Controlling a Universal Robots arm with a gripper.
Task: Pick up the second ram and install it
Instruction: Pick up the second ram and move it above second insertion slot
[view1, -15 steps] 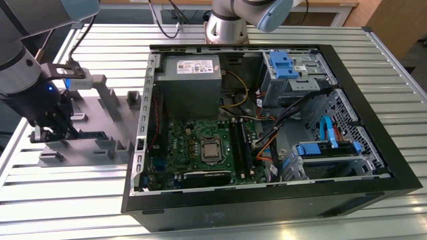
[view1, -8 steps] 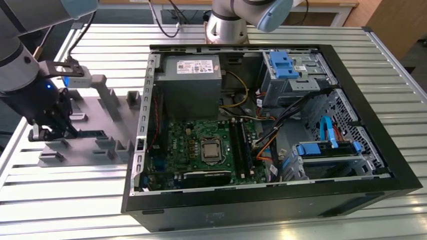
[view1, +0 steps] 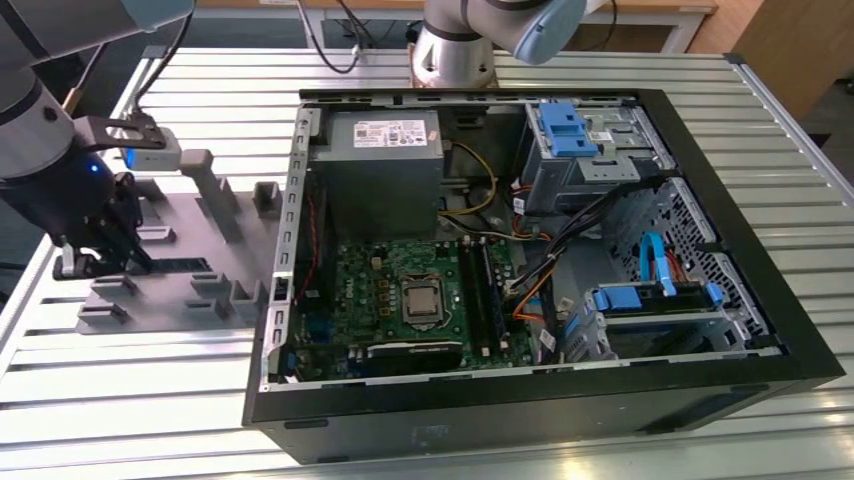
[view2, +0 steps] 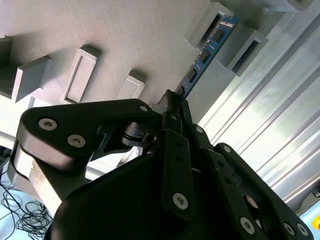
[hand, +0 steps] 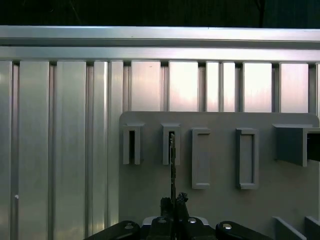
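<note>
Bright glare on alu table slats (hand: 190, 85); dark, shadowed claw (view2: 172, 102) foregrd.

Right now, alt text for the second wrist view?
The black end effector grips one end of the second ram, a thin dark stick whose far end is free above a gray slotted block on the fixture plate. The ribbed aluminum table lies beyond the plate.

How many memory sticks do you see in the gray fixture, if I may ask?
0: the second ram is held on edge above the gray fixture, one end between the fingers. Others may be hidden.
</note>
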